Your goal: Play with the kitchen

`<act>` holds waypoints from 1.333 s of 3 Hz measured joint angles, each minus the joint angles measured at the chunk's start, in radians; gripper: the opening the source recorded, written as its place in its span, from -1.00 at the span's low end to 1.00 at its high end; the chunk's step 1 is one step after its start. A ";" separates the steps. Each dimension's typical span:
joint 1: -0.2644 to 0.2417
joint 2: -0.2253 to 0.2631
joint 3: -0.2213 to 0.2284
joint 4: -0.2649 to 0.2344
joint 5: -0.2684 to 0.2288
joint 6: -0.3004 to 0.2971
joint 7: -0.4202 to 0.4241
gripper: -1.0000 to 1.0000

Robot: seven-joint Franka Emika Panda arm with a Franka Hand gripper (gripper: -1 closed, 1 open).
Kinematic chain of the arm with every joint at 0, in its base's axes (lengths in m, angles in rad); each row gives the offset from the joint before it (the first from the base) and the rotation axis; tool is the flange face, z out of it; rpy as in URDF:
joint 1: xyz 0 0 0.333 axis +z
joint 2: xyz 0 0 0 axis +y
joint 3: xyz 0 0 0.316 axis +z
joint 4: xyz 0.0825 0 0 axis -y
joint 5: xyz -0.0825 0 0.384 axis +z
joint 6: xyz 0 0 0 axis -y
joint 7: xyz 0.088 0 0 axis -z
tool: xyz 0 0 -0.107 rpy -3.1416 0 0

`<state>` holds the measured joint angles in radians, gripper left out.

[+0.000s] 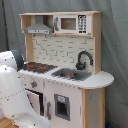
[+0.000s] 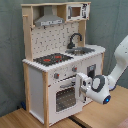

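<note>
**Arm at the oven front**

Your gripper (image 2: 81, 85) sits against the toy kitchen (image 2: 55, 55) beside the windowed oven door (image 2: 64, 96), in the second exterior view; you cannot tell how wide its claw stands. The kitchen is smooth white panels edged in pale wood, standing on a wooden tabletop (image 2: 20, 119). A curved black faucet (image 1: 83, 59) arches over the sink (image 1: 71, 75), right of the black-red stovetop (image 1: 37, 66).

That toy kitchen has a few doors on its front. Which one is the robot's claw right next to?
The windowed oven door under the stovetop. In the second exterior view the claw sits at its upper edge, by the knobs; the cupboard door under the sink lies behind the arm.
</note>
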<state>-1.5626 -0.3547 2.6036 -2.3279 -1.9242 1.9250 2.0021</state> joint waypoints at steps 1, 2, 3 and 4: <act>0.017 -0.001 0.015 0.014 0.088 -0.020 -0.038 -1.00; 0.052 -0.004 0.015 0.032 0.179 -0.034 -0.075 -1.00; 0.100 -0.008 0.016 0.046 0.264 -0.057 -0.105 -1.00; 0.134 -0.022 0.016 0.075 0.352 -0.077 -0.133 -1.00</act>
<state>-1.4290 -0.3769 2.6195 -2.2526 -1.5723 1.8483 1.8689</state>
